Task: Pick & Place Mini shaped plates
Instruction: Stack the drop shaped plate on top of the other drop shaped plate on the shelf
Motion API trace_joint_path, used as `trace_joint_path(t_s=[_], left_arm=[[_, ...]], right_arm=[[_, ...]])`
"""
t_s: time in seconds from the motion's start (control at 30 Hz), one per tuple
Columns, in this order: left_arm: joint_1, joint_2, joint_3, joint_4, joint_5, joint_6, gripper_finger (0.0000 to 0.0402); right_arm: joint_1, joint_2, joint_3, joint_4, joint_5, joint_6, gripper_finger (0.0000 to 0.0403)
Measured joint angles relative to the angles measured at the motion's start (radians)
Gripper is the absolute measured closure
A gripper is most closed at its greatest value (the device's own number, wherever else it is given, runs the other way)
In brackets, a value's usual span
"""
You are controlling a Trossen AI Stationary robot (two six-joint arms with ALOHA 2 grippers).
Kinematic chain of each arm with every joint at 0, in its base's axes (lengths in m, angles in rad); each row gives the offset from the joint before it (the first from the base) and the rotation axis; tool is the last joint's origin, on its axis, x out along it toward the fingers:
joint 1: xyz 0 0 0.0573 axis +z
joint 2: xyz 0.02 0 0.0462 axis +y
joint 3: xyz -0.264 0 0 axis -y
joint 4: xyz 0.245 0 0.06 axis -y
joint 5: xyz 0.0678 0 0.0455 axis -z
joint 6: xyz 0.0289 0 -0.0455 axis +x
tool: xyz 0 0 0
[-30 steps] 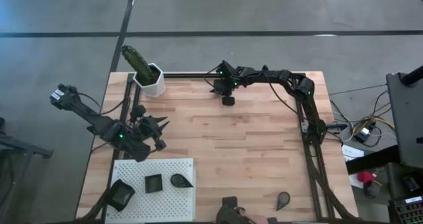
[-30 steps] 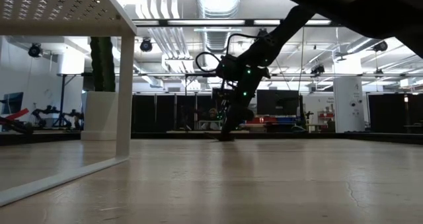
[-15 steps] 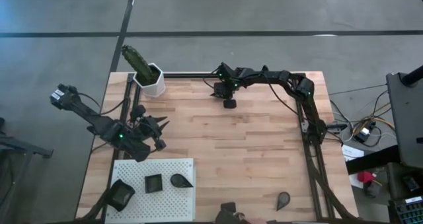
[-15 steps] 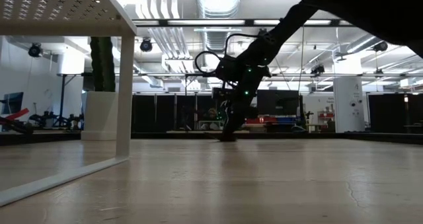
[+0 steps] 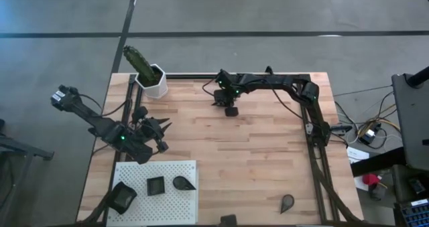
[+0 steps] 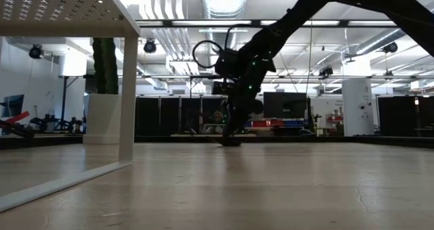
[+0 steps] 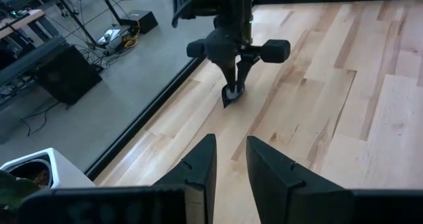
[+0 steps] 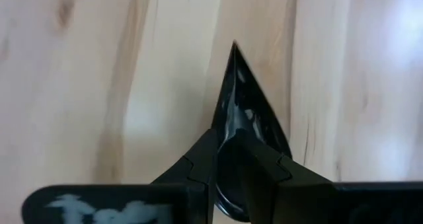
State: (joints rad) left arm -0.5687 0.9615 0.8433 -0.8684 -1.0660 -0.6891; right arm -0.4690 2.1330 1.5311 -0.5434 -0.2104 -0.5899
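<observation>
Pale wooden table [image 5: 255,153] carries the teardrop plate [image 8: 246,112], its edge between the right claw's parted fingers, tip touching wood. Since the earlier frame, that claw has shifted slightly. Left claw [image 5: 159,134] waits parted, only slightly.

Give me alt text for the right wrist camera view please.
The right claw is slightly open around the rim of a glossy black teardrop-shaped plate, its pointed tip aimed away from the camera, over the light wooden table.
</observation>
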Motion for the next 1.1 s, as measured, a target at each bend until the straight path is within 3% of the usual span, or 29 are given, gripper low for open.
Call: trace_joint_path(t_s=[0.8,1.1], left_arm=[[0.000,0.000,0.000,0.000,0.008,0.000,0.0323],[0.000,0.000,0.000,0.000,0.030,0.000,0.0323]], right_arm=[[0.057,-0.017,-0.004,0.070,0.002,0.029,0.0351],[0.056,-0.017,-0.017,0.077,0.053,0.028,0.0351]])
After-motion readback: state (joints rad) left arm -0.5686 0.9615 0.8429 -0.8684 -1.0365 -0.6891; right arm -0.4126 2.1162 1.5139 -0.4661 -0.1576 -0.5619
